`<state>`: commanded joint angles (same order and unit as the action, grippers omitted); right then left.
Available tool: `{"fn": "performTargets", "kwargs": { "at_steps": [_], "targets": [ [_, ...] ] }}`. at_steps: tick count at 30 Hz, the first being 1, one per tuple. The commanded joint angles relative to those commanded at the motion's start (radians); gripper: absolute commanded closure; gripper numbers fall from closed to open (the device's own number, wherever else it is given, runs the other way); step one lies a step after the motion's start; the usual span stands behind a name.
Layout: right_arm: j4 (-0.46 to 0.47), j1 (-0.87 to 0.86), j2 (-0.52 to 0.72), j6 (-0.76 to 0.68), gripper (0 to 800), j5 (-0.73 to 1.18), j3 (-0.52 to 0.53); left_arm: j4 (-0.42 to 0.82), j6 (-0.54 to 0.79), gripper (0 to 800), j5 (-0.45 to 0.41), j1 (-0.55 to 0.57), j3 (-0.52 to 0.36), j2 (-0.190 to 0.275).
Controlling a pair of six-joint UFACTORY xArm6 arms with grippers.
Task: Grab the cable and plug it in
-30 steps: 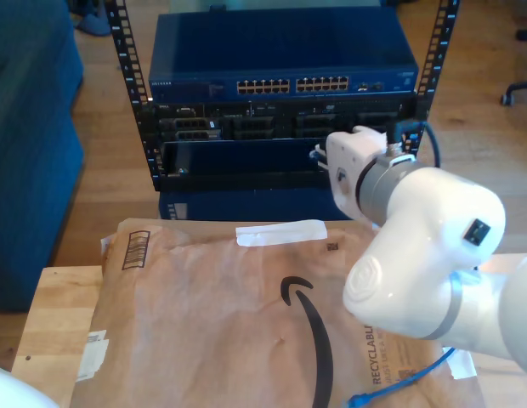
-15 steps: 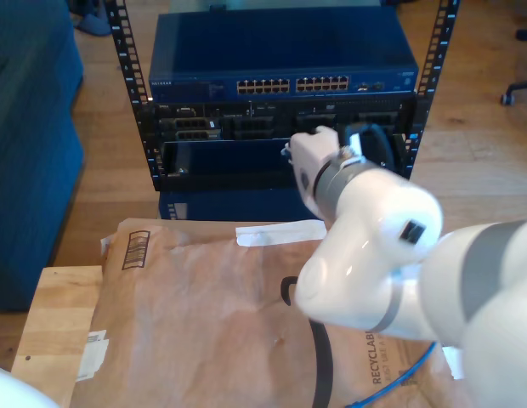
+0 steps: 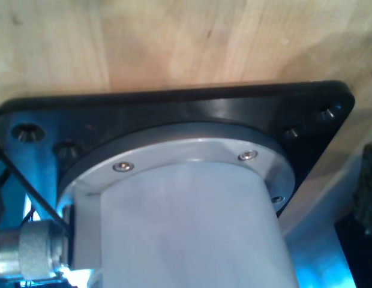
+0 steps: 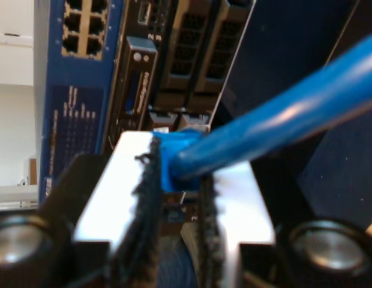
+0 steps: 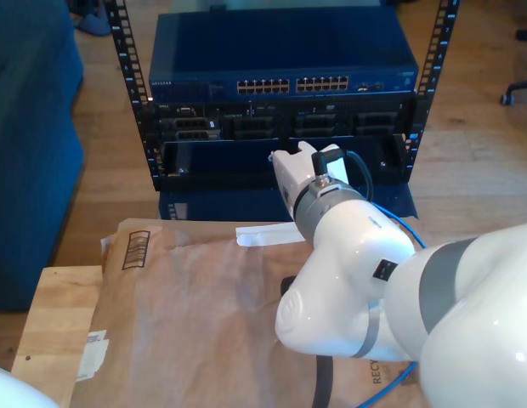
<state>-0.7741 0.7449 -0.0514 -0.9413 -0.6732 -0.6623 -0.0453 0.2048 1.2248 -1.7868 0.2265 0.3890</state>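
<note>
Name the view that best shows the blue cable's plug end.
The second wrist view: the thin bright-blue cable runs close up into my second gripper, its jaws shut on the booted end. The exterior view shows a thin stretch of it behind the arm. The first wrist view shows a mounting plate.

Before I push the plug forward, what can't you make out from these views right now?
- Plug tip of the cable: hidden between my second gripper pads, second wrist view.
- Target port: blurred there; in the exterior view the arm covers part of the rack.
- My first gripper's state: its view faces a black mounting plate.
</note>
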Motion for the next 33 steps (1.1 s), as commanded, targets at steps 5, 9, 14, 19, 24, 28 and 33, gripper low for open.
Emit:
{"fn": "performTargets", "kwargs": {
  "at_steps": [5, 9, 14, 19, 24, 28, 33],
  "targets": [
    [-0.002, 0.002, 0.041, 0.003, 800, 0.003, -0.038, 0.000, 0.000, 1, 0.000, 0.000, 0.000, 0.000],
    [-0.009, -0.003, 0.040, 0.003, 800, 0.002, -0.054, 0.000, 0.000, 1, 0.000, 0.000, 0.000, 0.000],
    [-0.009, -0.005, 0.043, 0.002, 800, 0.006, -0.066, 0.000, 0.000, 1, 0.000, 0.000, 0.000, 0.000],
    [-0.009, -0.002, 0.035, -0.003, 800, 0.003, -0.055, 0.000, 0.000, 1, 0.000, 0.000, 0.000, 0.000],
    [-0.011, 0.000, 0.035, -0.006, 800, -0.015, -0.060, 0.000, 0.000, 1, 0.000, 0.000, 0.000, 0.000],
    [-0.015, 0.038, 0.037, -0.011, 800, -0.101, -0.043, 0.000, 0.000, 1, 0.000, 0.000, 0.000, 0.000],
    [-0.005, 0.037, 0.043, -0.110, 800, -0.112, -0.008, 0.000, 0.000, 1, 0.000, 0.000, 0.000, 0.000]
  ]
}}
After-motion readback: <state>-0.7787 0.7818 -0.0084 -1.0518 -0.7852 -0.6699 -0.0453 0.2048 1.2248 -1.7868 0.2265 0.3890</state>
